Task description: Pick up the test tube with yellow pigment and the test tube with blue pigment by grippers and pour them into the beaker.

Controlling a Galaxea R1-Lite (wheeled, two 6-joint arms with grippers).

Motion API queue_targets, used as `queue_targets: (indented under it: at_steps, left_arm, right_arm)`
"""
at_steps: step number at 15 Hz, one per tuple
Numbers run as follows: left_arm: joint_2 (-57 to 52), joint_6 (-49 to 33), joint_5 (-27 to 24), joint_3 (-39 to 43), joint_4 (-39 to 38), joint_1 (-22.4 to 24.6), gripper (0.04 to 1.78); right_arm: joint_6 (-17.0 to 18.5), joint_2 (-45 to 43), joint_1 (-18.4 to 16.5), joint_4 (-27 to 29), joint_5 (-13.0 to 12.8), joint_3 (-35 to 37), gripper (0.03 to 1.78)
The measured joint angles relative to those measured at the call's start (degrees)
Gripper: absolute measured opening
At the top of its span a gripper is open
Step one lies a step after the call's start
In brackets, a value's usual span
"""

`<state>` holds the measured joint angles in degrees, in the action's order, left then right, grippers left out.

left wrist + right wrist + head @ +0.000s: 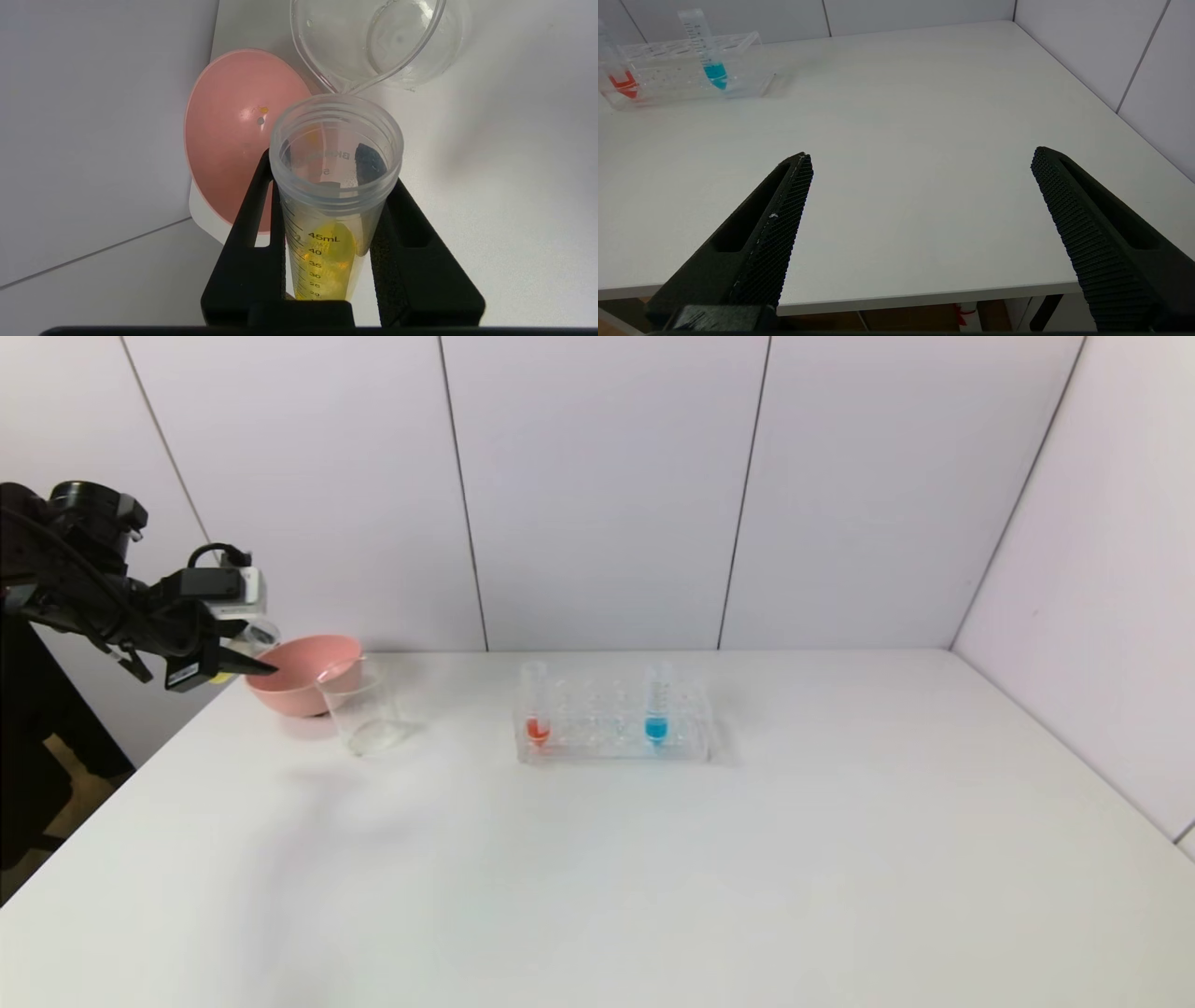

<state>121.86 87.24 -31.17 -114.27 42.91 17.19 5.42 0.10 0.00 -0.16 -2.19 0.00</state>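
My left gripper (250,665) is raised at the table's far left, beside the pink bowl, and is shut on the test tube with yellow pigment (334,186). The tube is tilted, with its open mouth towards the bowl and beaker and the yellow liquid still inside. In the head view only a bit of its yellow (221,678) shows behind the fingers. The empty clear beaker (364,711) stands just right of the bowl and also shows in the left wrist view (373,42). The test tube with blue pigment (658,707) stands upright in the rack. My right gripper (920,154) is open and empty by the table's near edge, out of the head view.
A pink bowl (299,674) with small droplets inside (233,140) sits at the far left corner, touching the beaker. A clear tube rack (611,721) in mid-table also holds a red-liquid tube (537,709). Walls close in behind and on the right.
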Motion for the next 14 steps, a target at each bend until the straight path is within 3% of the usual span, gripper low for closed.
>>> queue_targets:
  at_steps: [14]
  left_arm:
    - [0.77,-1.02,7.01,-0.22,-1.93,-3.24,0.52]
  right_arm:
    - [-0.02,0.00,0.00,0.00,0.00,0.00,1.71]
